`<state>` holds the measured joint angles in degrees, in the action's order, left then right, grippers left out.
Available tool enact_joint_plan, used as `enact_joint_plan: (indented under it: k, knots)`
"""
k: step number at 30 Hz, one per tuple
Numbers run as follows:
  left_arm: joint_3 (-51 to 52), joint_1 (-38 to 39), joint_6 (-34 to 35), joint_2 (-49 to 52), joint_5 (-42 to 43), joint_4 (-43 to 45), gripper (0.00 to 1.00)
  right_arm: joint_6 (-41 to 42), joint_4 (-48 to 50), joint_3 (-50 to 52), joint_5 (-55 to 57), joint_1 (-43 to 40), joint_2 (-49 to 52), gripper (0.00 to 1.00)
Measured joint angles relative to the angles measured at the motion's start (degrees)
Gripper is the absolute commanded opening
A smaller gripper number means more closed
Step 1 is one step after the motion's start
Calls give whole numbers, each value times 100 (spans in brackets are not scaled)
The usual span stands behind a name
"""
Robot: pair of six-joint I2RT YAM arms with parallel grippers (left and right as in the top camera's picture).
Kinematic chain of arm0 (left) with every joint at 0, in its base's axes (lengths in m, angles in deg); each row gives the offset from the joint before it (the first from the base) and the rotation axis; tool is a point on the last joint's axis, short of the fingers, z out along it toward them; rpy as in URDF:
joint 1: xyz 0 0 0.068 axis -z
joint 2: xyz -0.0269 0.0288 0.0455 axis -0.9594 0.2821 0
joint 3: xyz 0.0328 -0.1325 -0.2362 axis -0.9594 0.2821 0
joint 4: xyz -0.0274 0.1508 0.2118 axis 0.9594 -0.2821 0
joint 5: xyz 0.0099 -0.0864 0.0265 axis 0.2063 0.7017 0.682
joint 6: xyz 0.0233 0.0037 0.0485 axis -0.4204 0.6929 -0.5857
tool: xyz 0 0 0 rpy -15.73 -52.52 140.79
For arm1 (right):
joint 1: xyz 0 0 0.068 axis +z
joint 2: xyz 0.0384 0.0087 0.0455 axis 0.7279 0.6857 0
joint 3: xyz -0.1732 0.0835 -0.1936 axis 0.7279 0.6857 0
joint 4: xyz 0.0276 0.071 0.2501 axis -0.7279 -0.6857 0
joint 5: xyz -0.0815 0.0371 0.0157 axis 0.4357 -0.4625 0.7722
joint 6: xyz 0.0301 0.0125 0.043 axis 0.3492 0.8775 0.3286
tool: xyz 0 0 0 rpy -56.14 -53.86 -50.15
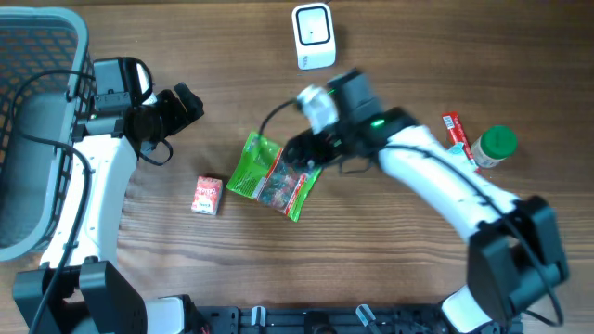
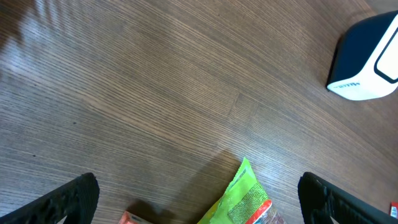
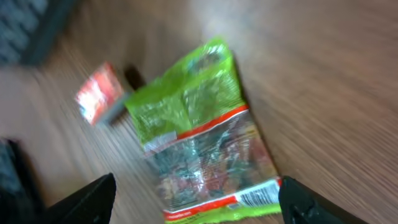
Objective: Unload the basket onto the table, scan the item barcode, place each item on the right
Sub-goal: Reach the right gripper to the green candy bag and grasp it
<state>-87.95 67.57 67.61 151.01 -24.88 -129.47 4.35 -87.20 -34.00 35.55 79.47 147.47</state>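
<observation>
- Snack bag (image 1: 274,176) lies flat on the wooden tabletop (image 1: 399,241), mid-table, just beside the small red carton (image 1: 208,195).
- Right gripper (image 1: 304,153) hangs directly over the bag's right edge. Jaws wide apart, nothing clamped; in the wrist view the bag sits on the wood between the two black fingers (image 3: 87,199).
- Left gripper (image 1: 184,104) also spread wide and empty, well apart from the bag to its upper left, so the right arm is clearly nearer.
- Bag's long axis runs diagonally, green end toward the left arm, red-and-white end toward the near edge. Barcode strip (image 3: 258,198) is face up at that near end.
- Scanner (image 1: 313,35), a white rounded box, stands up-table past the right gripper, well apart from the bag.
- Bag is crinkly glossy film, part clear window, soft and flat; likely to slip or fold in a pinch.
- Wire basket (image 1: 37,130) at far left; green-capped bottle (image 1: 495,147) at right.
</observation>
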Motion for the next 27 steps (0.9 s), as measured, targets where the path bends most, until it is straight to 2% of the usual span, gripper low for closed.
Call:
enact_joint_plan:
  k: [5,13,19,25,27]
  knots:
    - [0,0,0,0,2,0,100,-612,216,0,1104,758,518,88]
    - [0,0,0,0,0,0,100,-890,295,0,1987,903,1086,92]
    - [0,0,0,0,2,0,100,144,-356,-96,2787,704,1132,91]
    - [0,0,0,0,2,0,100,1357,-1508,-186,2920,-13,1119,92]
    - [0,0,0,0,2,0,100,1593,-1768,-188,2603,-262,1119,85]
